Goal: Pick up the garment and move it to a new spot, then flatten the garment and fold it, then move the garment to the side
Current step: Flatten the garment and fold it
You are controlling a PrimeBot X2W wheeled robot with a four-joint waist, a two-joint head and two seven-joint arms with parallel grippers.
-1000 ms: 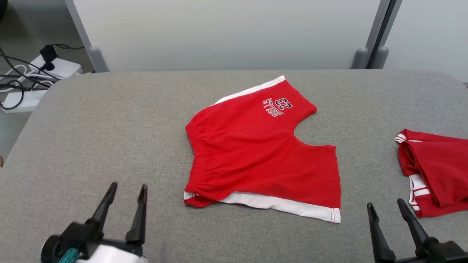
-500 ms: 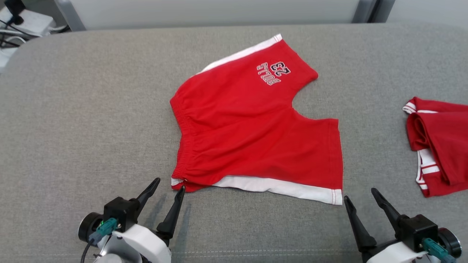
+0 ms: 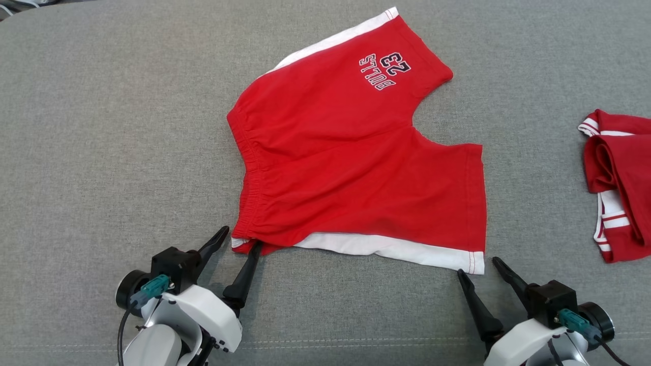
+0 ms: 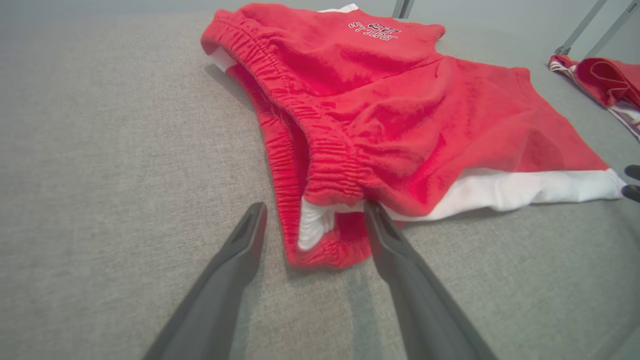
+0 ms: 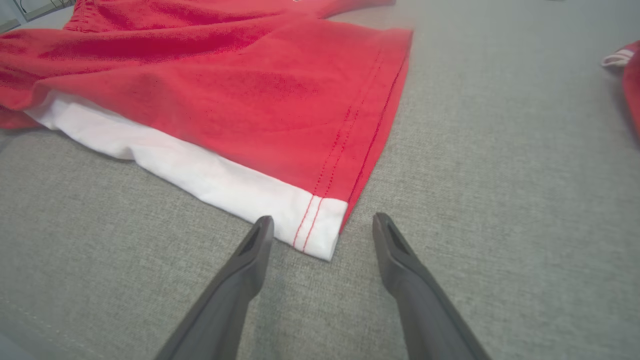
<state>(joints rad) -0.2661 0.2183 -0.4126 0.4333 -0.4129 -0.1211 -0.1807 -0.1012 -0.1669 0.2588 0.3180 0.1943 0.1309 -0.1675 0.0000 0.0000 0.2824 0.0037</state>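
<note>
Lower left, the left gripper (image 3: pixel 241 237) spreads empty around the waistband corner of the red shorts (image 3: pixel 351 168), lower right the right gripper (image 3: pixel 478 266) gapes empty at their white hem corner, likely to pinch and lift them off the grey cushion (image 3: pixel 101 127) mid-frame.

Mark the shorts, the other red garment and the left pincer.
shorts (image 3: pixel 351 168), head view, middle of red front.
other garment (image 3: pixel 626 163), head view, its red fold.
left pincer (image 3: pixel 240 239), head view, midway between fingertips.

Two garments: red shorts (image 3: pixel 356 168), folded red garment (image 3: pixel 618 188); two grippers: left gripper (image 3: pixel 242 237), right gripper (image 3: pixel 478 266).
</note>
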